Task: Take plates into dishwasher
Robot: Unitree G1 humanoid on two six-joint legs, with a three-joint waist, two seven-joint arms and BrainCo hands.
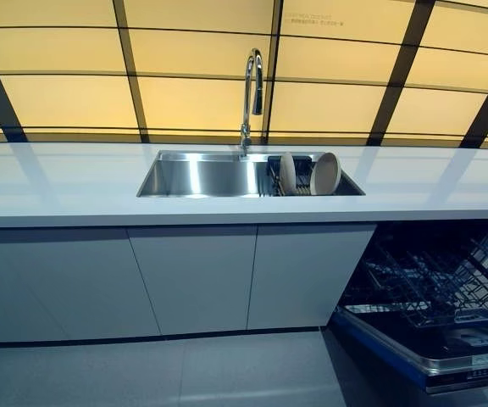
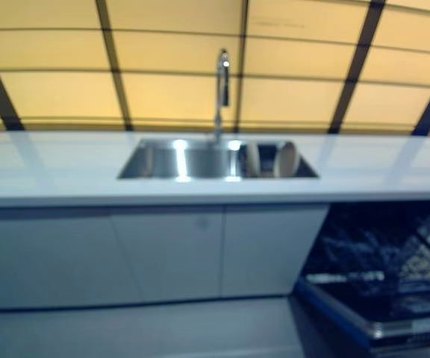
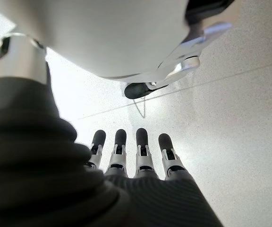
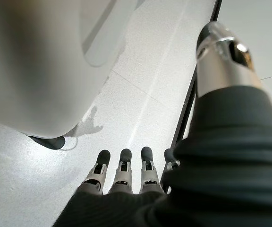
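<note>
Fingers of the left hand (image 3: 136, 163) point straight down toward the grey speckled floor (image 3: 230, 123), relaxed and holding nothing; the right hand (image 4: 124, 182) hangs the same way, its fingers straight and empty, over the same floor beside a dark strip along the cabinet base. Neither hand shows in the head views.

Two pale beige round plates (image 1: 324, 173) stand on edge in a dark wire rack (image 1: 299, 182) that fills the right part of the stainless steel sink (image 1: 197, 176). One plate (image 1: 287, 172) is seen nearly edge-on, the other faces more toward the camera, and they stand just apart. A tall chrome gooseneck tap (image 1: 251, 93) rises behind the sink's middle. The sink is set in a long white countertop (image 1: 58, 182) over pale grey cabinet doors (image 1: 193, 275).

To the right, under the countertop, the dishwasher (image 1: 430, 288) is open, its door (image 1: 447, 352) folded down and its dark wire basket (image 1: 422, 275) showing no plates. A small label on the door's edge and a line of print on the yellow backlit wall panels (image 1: 202, 51) are too small to read.
</note>
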